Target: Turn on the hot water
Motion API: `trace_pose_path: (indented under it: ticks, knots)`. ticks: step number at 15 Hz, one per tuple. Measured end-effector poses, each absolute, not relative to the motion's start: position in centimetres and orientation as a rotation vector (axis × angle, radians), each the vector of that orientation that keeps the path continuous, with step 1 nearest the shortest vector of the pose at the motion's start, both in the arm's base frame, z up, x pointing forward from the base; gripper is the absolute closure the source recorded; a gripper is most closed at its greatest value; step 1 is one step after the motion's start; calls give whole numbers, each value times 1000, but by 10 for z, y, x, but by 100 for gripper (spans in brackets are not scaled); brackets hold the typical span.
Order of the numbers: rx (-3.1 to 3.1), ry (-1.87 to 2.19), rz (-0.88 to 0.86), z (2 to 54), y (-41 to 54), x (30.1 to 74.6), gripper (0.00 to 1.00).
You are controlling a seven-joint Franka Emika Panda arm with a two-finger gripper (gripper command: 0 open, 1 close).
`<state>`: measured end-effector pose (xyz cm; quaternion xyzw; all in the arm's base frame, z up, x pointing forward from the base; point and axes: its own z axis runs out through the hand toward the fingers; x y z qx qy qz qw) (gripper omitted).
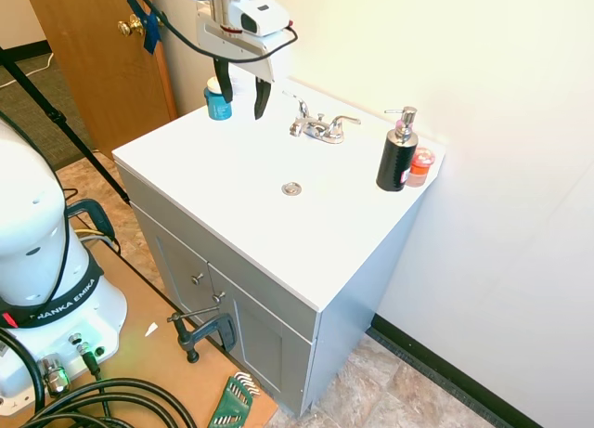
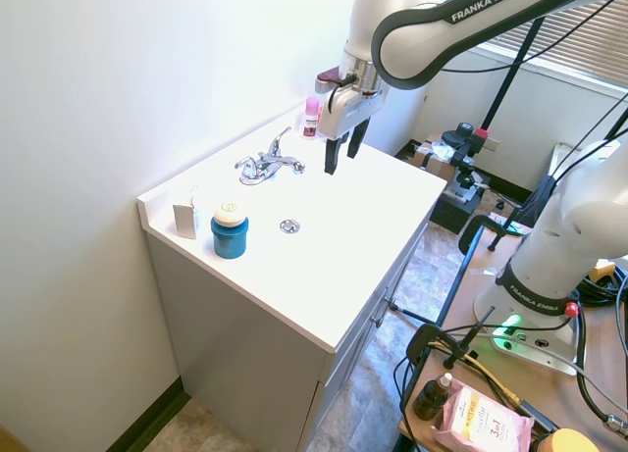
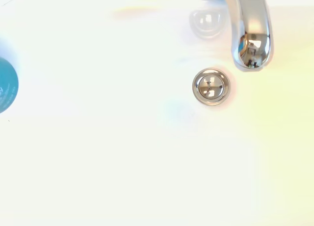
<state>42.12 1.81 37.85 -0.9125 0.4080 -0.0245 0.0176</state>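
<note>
So far nothing is done: your pincer [image 1: 242, 96] hangs released, jaws apart and empty, above the white tabletop [image 1: 195, 159], touching nothing. The hot-water lever [image 1: 302, 105] of the chrome faucet [image 1: 320, 126] sits just beyond the pincer and lower, apart from it. No water shows at the spout [image 3: 251, 35] or drain [image 3: 211, 86]. Reaching and turning that lever remain.

One faucet [image 1: 318, 126]; one drain [image 1: 292, 188]; one soap dispenser [image 1: 397, 152]; one teal jar [image 1: 218, 101].
</note>
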Motion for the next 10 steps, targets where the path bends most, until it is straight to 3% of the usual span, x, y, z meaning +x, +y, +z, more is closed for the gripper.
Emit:
trace_pose_path:
  ticks: [4, 10]
  knots:
    - [-2842, 1338, -138, 376, 22, 430, 0]
    - [-2754, 1559, -373, 369, 38, 495, 0]
